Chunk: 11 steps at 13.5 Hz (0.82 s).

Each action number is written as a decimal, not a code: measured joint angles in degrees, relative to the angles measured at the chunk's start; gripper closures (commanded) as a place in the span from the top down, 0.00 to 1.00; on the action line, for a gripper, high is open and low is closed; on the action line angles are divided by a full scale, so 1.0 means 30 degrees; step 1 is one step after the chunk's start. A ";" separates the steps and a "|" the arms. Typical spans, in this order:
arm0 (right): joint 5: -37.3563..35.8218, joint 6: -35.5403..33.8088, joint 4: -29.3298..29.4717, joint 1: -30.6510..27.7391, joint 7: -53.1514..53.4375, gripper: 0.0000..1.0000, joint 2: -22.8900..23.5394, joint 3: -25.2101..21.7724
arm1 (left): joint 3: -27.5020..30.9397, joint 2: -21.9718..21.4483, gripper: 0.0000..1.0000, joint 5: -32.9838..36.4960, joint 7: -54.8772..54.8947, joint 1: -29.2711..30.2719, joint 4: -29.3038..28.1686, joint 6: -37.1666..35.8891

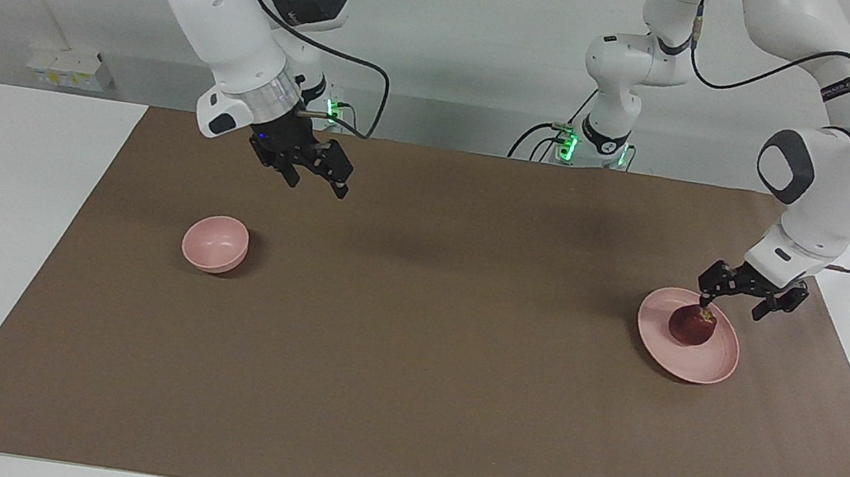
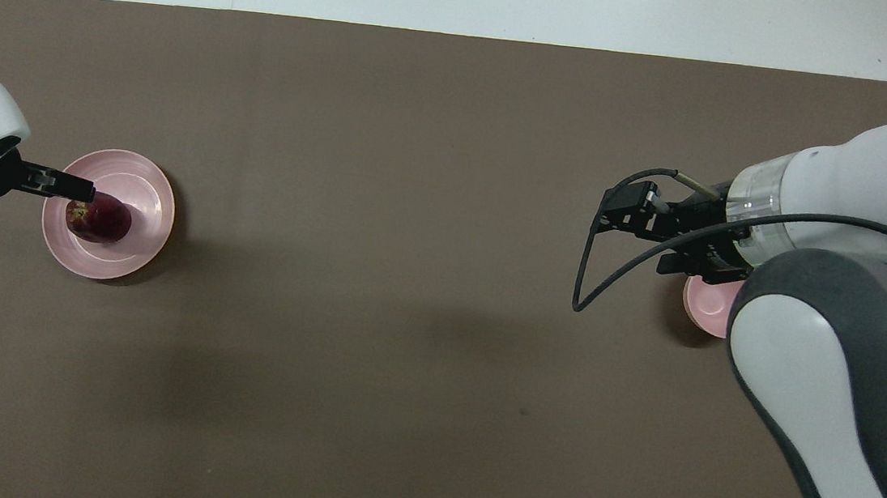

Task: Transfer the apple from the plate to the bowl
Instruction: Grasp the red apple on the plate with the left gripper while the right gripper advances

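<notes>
Apple (image 1: 691,325): seated on plate (image 1: 706,365); left gripper (image 1: 731,300) held just above it, fingers apart, for grasping; right gripper (image 1: 317,180) likewise parted.

The apple (image 1: 692,324), small, round and dark red with a yellowish patch on top, sits on the plate (image 1: 709,363) (a wide, shallow, pale pink dish, plain and matte) toward the left arm's end of the bench. The bowl (image 1: 215,243), small, deep and the same pale pink, stands upright and empty, well apart from them toward the right arm's end.
</notes>
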 measured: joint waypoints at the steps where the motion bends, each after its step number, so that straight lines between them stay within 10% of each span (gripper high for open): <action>1: 0.0626 0.0039 0.0001 0.0034 0.0580 1.00 0.0074 -0.0001 | -0.0017 0.0157 1.00 -0.0225 0.0000 -0.0001 -0.0245 0.0406; 8: 0.4114 0.0195 -0.0085 0.0235 0.4013 1.00 0.0714 -0.0001 | 0.0002 0.1379 0.84 -0.0346 0.0441 0.0074 -0.1573 0.2673; 9: 0.4669 0.0386 -0.0181 0.0235 0.4362 1.00 0.0749 -0.0004 | 0.0002 0.1348 0.72 -0.0350 0.0449 0.0078 -0.1660 0.2669; 11: 0.6136 0.0870 -0.0571 0.0236 0.5607 1.00 0.0788 -0.0010 | 0.0001 0.1288 0.12 -0.0360 0.0492 0.0096 -0.1828 0.2667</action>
